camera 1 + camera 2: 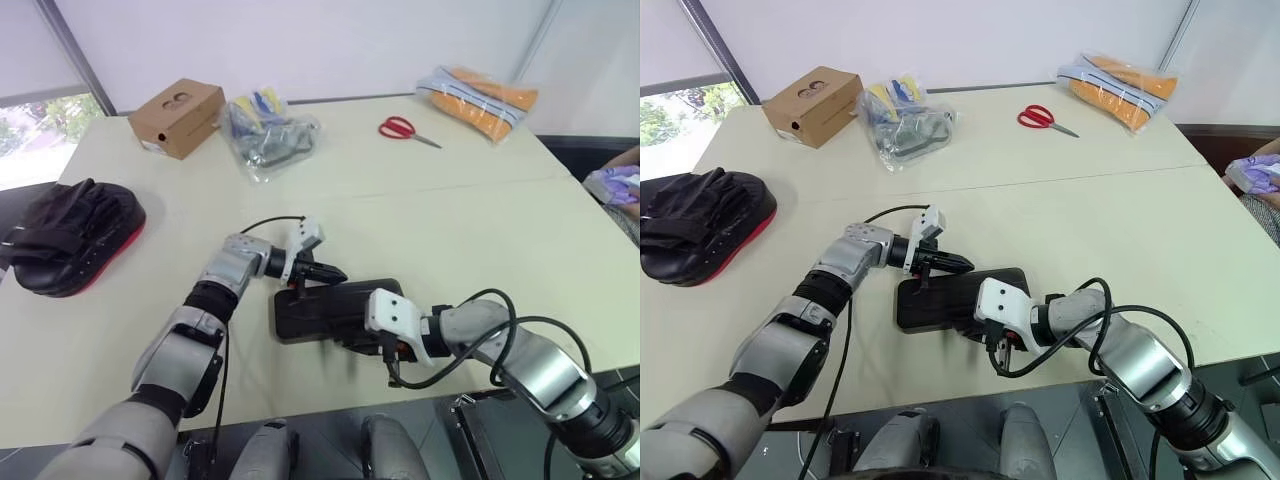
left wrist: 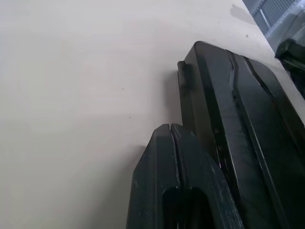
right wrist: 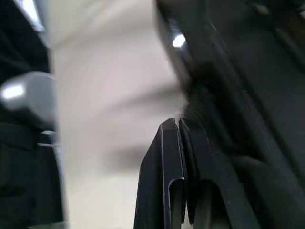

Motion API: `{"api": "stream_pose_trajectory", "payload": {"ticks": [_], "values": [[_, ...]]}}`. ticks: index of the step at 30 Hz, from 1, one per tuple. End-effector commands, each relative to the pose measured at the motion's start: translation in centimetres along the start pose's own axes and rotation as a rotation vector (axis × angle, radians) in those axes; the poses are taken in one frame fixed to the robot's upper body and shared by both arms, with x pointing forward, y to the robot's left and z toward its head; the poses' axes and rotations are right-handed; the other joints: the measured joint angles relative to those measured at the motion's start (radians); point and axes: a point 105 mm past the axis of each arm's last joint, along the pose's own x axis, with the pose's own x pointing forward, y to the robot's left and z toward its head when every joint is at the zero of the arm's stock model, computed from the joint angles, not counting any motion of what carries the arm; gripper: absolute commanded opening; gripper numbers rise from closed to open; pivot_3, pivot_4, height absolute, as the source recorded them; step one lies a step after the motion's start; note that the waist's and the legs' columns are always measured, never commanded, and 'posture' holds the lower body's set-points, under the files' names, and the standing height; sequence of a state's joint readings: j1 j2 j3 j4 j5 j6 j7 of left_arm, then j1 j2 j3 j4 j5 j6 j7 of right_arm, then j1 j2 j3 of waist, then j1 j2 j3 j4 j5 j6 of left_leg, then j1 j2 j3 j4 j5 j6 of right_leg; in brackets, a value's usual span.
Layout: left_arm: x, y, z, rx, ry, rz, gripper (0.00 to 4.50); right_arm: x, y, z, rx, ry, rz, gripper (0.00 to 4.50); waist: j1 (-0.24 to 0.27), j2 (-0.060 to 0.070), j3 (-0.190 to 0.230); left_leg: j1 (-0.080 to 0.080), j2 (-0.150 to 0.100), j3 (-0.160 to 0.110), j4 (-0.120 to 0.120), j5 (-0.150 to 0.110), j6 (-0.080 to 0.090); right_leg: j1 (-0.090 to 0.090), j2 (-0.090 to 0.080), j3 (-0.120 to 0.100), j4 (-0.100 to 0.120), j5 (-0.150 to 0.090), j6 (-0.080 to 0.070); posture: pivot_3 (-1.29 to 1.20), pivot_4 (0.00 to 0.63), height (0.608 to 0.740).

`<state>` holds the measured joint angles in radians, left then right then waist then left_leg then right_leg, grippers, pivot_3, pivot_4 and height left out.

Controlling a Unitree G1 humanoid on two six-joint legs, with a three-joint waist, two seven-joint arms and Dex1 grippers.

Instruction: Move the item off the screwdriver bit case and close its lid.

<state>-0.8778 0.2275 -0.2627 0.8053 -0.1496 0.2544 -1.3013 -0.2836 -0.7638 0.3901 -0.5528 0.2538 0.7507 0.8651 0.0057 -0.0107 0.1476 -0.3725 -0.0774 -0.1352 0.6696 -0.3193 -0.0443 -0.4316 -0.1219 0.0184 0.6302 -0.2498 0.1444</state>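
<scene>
Mitt (image 1: 68, 236) set well left of both tools on the counter (image 1: 480, 230), leaving the bit case (image 1: 335, 310) uncovered. Left tool (image 1: 322, 271) — fingers pressed together — rests at the case's far edge; right tool (image 1: 350, 342), likewise closed, meets its near side, seemingly pressing the lid (image 1: 960, 296) flat.

Cream table (image 1: 480, 240) — mitt (image 1: 70, 235), bit case (image 1: 325, 310), box (image 1: 178, 117), scissors (image 1: 405, 129)

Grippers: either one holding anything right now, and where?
Nothing held. Left gripper and right gripper are shut empty beside the case; mitt lies apart.
</scene>
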Motion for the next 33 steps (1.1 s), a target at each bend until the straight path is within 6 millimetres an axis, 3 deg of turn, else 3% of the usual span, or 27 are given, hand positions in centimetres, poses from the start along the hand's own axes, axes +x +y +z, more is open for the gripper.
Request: {"api": "stream_pose_trajectory", "payload": {"ticks": [1, 15, 25, 33], "values": [[0.4, -0.3, 0.1, 0.037, 0.011, -0.015, 0.00, 0.1, -1.3, 0.1, -0.052, 0.004, -0.090, 0.08, 0.000, 0.000, 0.000, 0.000, 0.000, 0.000, 0.000, 0.000, 0.000, 0.000, 0.000, 0.000, 0.000, 0.000, 0.000, 0.00, 0.150, 0.740], [1.7, -1.5, -2.4, 0.016, 0.056, -0.072, 0.00, 0.6, -2.6, 0.2, -0.065, 0.009, -0.209, 0.08, -0.003, 0.000, -0.001, 0.002, 0.000, 0.000, 0.000, 0.000, 0.000, 0.001, 0.000, 0.000, 0.001, 0.000, 0.000, 0.00, 0.150, 0.740], [1.6, -1.8, -2.0, -0.004, 0.016, -0.068, 0.00, 0.3, -2.8, 1.0, -0.066, -0.012, -0.228, 0.08, -0.018, 0.000, -0.001, 0.002, 0.000, -0.001, 0.000, 0.000, 0.000, 0.002, 0.000, 0.000, 0.001, 0.000, 0.000, 0.00, 0.150, 0.740], [-2.0, -0.3, 2.4, -0.032, -0.131, 0.016, 0.00, -2.7, -0.1, 2.7, -0.069, -0.054, -0.091, 0.08, -0.017, 0.000, 0.000, 0.000, 0.000, -0.003, 0.000, 0.000, 0.000, 0.001, 0.000, -0.001, 0.000, 0.000, 0.000, 0.00, 0.150, 0.740]]}}
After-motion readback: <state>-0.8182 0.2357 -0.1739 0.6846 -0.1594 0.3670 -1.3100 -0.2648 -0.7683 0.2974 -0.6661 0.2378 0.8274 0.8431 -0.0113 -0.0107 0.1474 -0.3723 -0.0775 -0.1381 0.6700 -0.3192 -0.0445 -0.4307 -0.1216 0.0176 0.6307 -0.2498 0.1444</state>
